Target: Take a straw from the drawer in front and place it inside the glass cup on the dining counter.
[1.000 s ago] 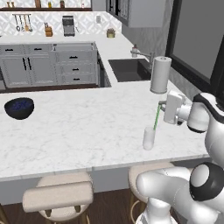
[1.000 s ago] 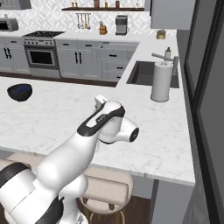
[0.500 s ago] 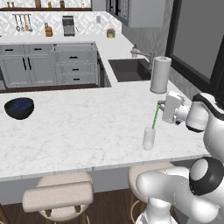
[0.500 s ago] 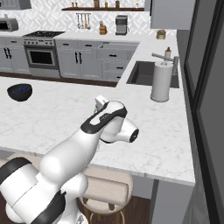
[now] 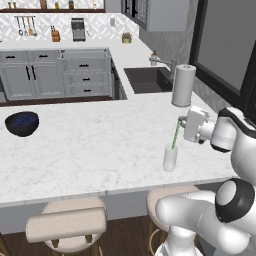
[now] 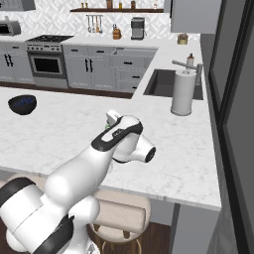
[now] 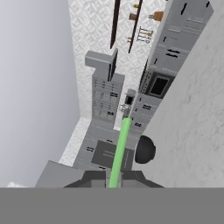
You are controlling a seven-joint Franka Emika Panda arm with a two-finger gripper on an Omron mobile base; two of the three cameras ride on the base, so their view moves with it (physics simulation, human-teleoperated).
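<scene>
On the dining counter [image 5: 100, 145] | glass cup [image 5: 170, 158] stands near its front edge | gripper [image 5: 181, 122] at the cup's 1 o'clock pinches the straw [image 5: 175, 135], lower end at the cup's rim

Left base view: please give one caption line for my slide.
Gripper holds the green straw upright, its lower end at the glass cup's rim.

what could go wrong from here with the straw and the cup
1. The straw leans at a slant, top end pinched in the shut gripper, lower end at the glass cup. A sideways move now might tip the light cup.
2. The cup stands close to the dining counter edge above the stools, so a knock could send it off.
3. Released while slanted, the straw may flip out rather than settle inside.
</scene>
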